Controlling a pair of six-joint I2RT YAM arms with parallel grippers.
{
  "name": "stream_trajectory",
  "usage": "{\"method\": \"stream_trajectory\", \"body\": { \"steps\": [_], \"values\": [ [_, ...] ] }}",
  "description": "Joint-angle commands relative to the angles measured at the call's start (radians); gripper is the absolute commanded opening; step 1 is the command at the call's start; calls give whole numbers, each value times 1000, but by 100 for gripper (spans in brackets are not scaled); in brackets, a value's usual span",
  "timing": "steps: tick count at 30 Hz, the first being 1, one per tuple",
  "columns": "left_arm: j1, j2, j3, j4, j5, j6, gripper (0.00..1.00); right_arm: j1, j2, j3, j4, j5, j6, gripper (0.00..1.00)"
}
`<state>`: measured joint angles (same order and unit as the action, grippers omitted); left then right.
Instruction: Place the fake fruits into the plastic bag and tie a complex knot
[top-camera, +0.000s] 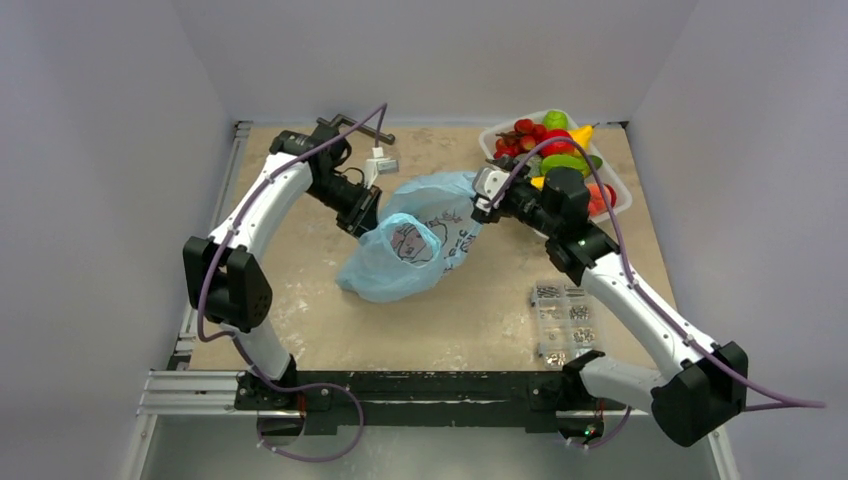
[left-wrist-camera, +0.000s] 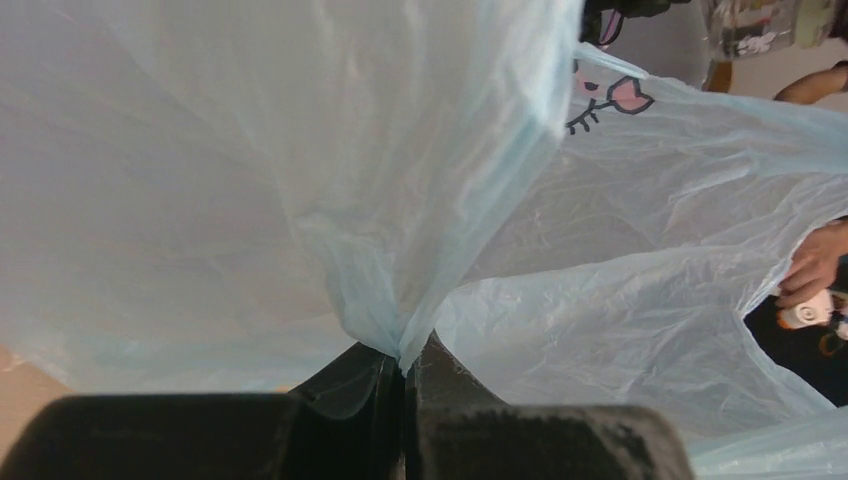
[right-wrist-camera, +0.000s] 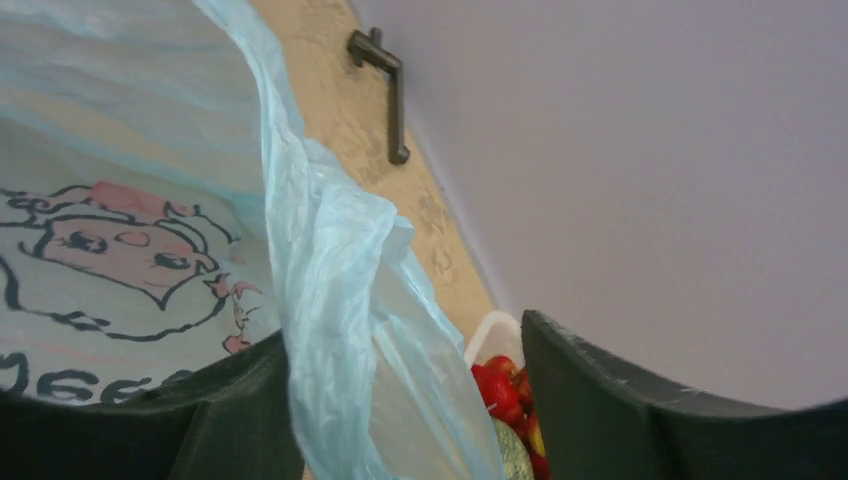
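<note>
At left: clenched on a gathered fold of the plastic bag with the left gripper, jaws pressed flat together. Mid-table: slumped there, long axis running from near left to far right, mouth lifted between the two arms. Right of that: straddling a loose blue strip, probably a handle loop, with the right gripper, jaws wide apart and pinching nothing. Far right, just beyond that open hand: heaped in the white tray, the fake fruits, none seen inside the bag. Much nearer the right arm than the left, so likely a short reach to the far right.
</note>
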<state>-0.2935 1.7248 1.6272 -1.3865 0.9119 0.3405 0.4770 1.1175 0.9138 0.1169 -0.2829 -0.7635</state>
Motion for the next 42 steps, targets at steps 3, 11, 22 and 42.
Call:
{"method": "stream_trajectory", "body": {
  "steps": [3,11,22,42],
  "values": [
    [-14,1,132,-75,-144,276,0,-21,90,298,-485,-433,-61,20],
    [55,-142,20,314,-276,326,49,-22,272,570,-956,-816,237,0],
    [-175,-500,-250,781,-230,343,100,-28,232,479,-708,-872,501,0],
    [-191,-411,-173,229,151,510,0,-140,351,622,-796,-798,395,0]
  ]
}}
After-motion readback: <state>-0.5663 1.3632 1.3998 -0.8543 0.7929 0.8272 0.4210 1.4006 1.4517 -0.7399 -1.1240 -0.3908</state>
